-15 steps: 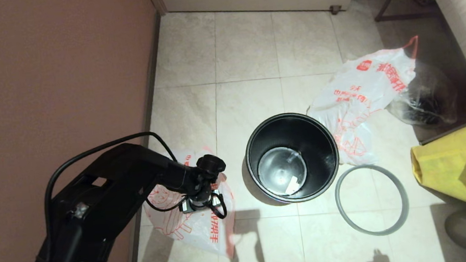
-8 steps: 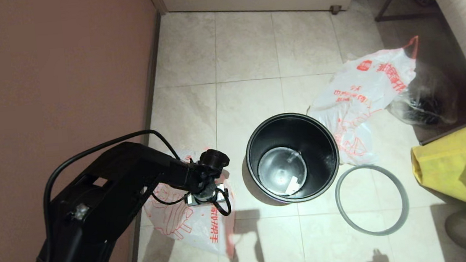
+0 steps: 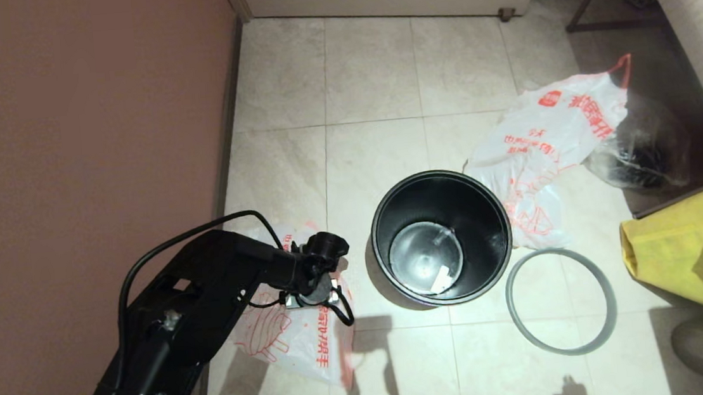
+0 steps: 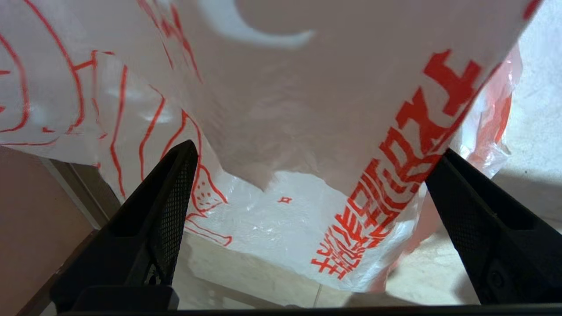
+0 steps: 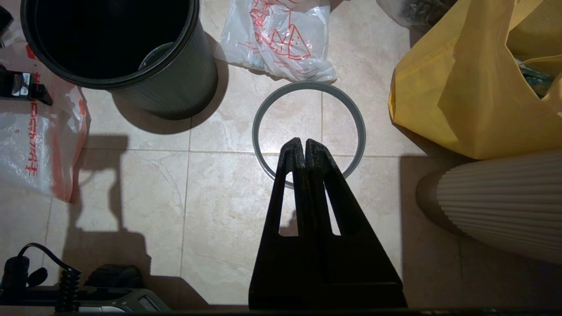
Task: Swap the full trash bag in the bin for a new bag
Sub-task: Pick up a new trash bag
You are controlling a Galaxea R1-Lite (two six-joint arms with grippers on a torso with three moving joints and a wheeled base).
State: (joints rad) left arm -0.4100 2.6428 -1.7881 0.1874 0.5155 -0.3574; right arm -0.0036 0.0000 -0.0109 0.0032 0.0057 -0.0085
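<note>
The small round black plastic bin [image 3: 441, 237] stands emptied at frame centre, its grey ring rim [image 3: 561, 301] off at lower right. The lumpy printed full trash bag [image 3: 551, 148] lies upper right, long axis slanting toward that corner. The flat printed new bag [image 3: 300, 335], lower left, is straddled by the wide-spread left gripper [image 4: 307, 184], seemingly not yet pinched; lining and re-rimming are left. The right gripper [image 5: 304, 147] is closed, empty.

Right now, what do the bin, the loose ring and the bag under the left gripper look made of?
The bin: likely hard plastic, black and glossy, with highlights on its walls. The ring: grey and matte, probably plastic, though rubber isn't ruled out. The bag between the open left gripper fingers: thin plastic film, translucent white, wrinkled, red print.
</note>
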